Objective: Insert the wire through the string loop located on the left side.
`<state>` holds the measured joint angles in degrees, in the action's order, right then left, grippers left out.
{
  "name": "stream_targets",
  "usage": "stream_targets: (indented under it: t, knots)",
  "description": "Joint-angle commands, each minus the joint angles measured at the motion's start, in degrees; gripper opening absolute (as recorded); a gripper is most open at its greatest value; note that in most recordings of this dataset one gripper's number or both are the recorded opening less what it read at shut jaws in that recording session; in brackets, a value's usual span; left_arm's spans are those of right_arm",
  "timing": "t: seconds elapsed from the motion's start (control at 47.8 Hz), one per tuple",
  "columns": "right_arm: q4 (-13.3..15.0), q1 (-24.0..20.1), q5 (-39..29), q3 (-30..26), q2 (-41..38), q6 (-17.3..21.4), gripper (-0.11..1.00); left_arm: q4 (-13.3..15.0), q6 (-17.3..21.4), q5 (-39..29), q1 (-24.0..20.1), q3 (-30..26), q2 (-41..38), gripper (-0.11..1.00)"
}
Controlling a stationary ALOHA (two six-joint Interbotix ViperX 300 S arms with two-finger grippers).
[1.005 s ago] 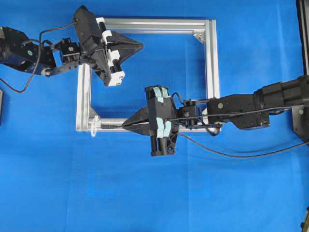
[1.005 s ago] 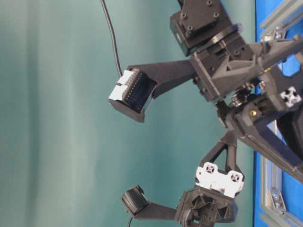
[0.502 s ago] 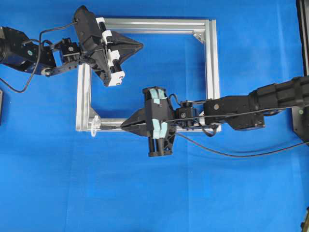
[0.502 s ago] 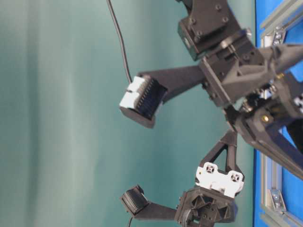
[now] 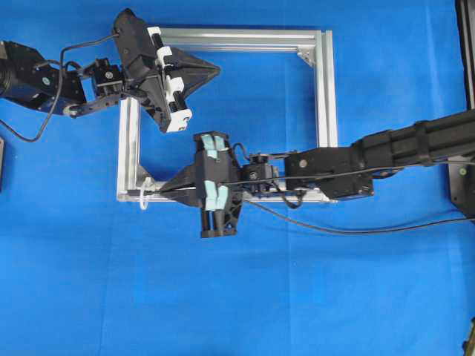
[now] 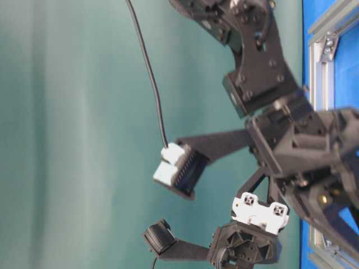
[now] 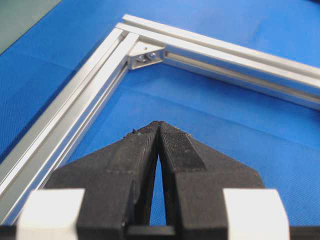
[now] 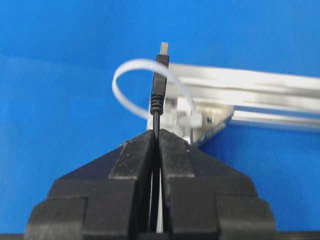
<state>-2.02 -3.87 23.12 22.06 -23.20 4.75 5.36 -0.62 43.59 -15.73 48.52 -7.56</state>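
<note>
Right gripper (image 8: pixel 156 134) wrist view: wire (image 8: pixel 159 82) at string loop (image 8: pixel 131 67).

A square frame (image 5: pixel 319 111) lies flat on the table (image 5: pixel 237 297), in the upper middle of the overhead view. The string loop (image 5: pixel 143 194) sits at the frame's lower left corner, sticking outward from it. The right gripper (image 5: pixel 165 190) reaches in from the right along the frame's lower bar, its tips just right of the loop. The wire (image 5: pixel 356 230) runs from those tips back over the right gripper and off to the right along the right arm. In the right wrist view the wire's plug (image 8: pixel 160 75) stands ahead of the jaws, overlapping the loop (image 8: pixel 131 70). The left gripper (image 5: pixel 211 72) hangs over the frame's upper left part, pointing right, well apart from the loop.
</note>
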Motion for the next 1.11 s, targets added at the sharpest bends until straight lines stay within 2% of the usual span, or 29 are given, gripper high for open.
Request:
stream_targets:
  t: [0.0,0.314,0.774,0.9,1.088]
  knots:
    - [0.2,0.1,0.2,-2.5,0.0,-0.1,0.00,-0.1,-0.1,0.4,0.1,-0.4,1.8,0.00]
    - [0.1,0.3,0.2,-5.8,-2.4,-0.1,0.00,-0.1,-0.1,0.4,0.1,-0.4,1.8,0.00]
    - [0.2,0.3,-0.4,-5.9,-2.4,-0.1,0.00,-0.1,-0.1,0.4,0.1,0.1,2.0,0.00]
    - [0.2,0.3,-0.5,-5.9,-2.4,0.0,0.00,-0.1,0.0,0.4,-0.4,2.4,3.3,0.00]
    - [0.2,0.3,-0.6,-5.9,-2.4,-0.1,0.00,-0.1,-0.1,0.9,-0.9,10.1,8.3,0.00]
